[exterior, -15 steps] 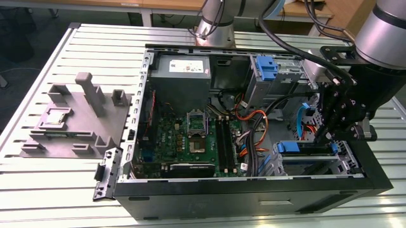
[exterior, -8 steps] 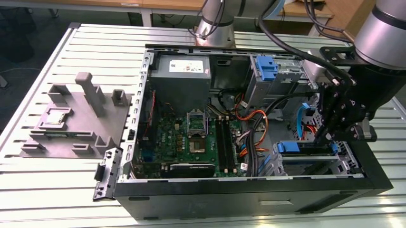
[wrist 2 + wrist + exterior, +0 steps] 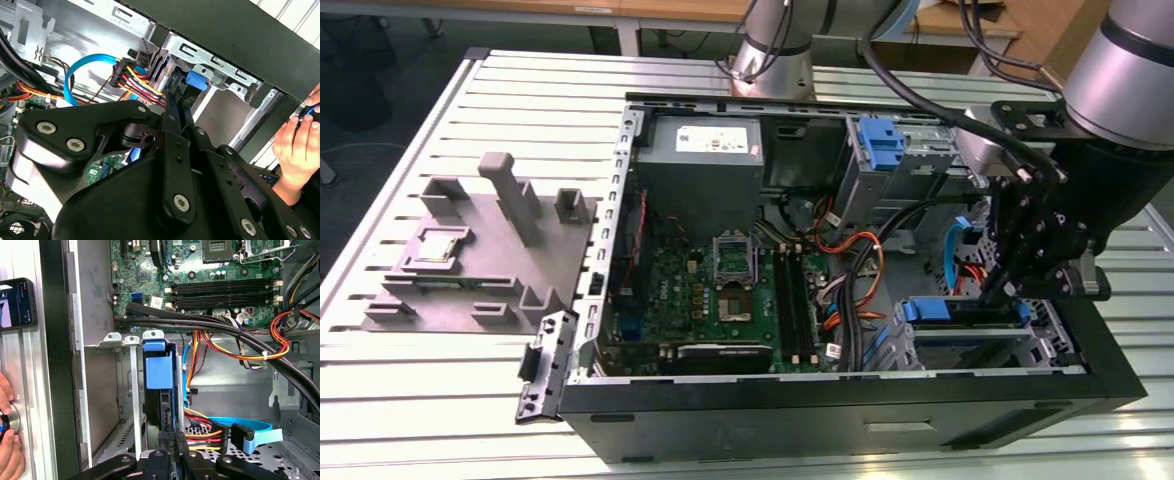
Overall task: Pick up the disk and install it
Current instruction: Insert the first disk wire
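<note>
Fingers (image 3: pixel 169 442) are at the end of the disk (image 3: pixel 159 375), seated upright in the case's (image 3: pixel 854 415) bay.

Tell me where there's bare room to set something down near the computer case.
The slatted table is bare in front of the grey fixture and behind it. Inside the case it is crowded: cables, power supply, and gripper at the drive bay.
</note>
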